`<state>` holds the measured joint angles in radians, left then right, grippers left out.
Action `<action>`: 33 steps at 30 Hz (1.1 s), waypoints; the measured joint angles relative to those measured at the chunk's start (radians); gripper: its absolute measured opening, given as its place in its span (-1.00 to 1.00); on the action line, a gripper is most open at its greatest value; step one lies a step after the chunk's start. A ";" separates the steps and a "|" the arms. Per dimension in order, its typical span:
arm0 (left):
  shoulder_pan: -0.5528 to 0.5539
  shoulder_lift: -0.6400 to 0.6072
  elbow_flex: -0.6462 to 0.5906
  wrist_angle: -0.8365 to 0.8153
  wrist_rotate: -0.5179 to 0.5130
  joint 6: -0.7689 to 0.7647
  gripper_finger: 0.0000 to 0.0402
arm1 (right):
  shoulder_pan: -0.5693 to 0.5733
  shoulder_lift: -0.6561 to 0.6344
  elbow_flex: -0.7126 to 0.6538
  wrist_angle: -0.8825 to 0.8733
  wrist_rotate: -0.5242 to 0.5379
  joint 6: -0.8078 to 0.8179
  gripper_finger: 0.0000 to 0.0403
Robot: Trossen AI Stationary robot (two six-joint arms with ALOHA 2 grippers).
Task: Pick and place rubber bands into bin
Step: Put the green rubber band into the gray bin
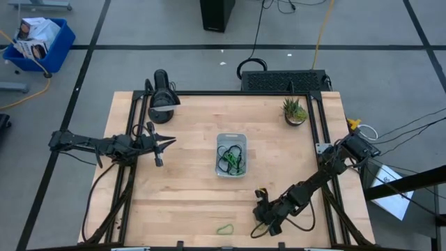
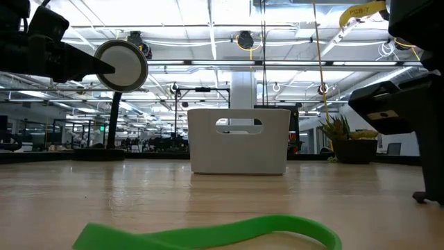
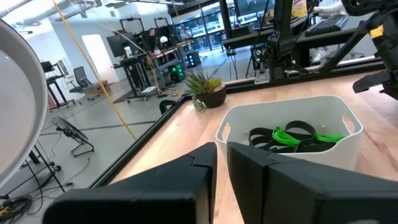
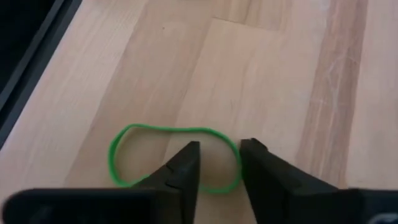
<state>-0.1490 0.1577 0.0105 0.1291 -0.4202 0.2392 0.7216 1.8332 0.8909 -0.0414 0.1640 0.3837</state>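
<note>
Left gripper hovering at table's left side, fingers nearly together; right gripper reaching low near front edge, jaws slightly parted.

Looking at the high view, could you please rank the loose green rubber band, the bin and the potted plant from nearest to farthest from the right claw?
From the right claw, low at the table's near edge:
1. Loose green rubber band, just beside it on the wood near the front edge.
2. Bin, mid-table, already holding bands.
3. Potted plant, far right corner.
</note>
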 joint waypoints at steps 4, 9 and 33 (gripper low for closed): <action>0.000 0.000 0.000 0.000 0.000 -0.002 -0.77 | -0.002 0.000 -0.001 0.008 -0.005 0.000 -0.72; 0.000 0.000 0.000 0.000 0.000 -0.008 -0.77 | -0.006 -0.003 -0.001 0.017 -0.008 -0.002 -0.97; 0.000 0.000 0.000 -0.005 0.000 -0.009 -0.77 | -0.172 -0.507 -0.047 0.013 0.188 -0.455 -1.00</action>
<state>-0.1493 0.1577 0.0109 0.1242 -0.4202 0.2306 0.5494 1.3262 0.8440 -0.0288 0.3523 -0.0714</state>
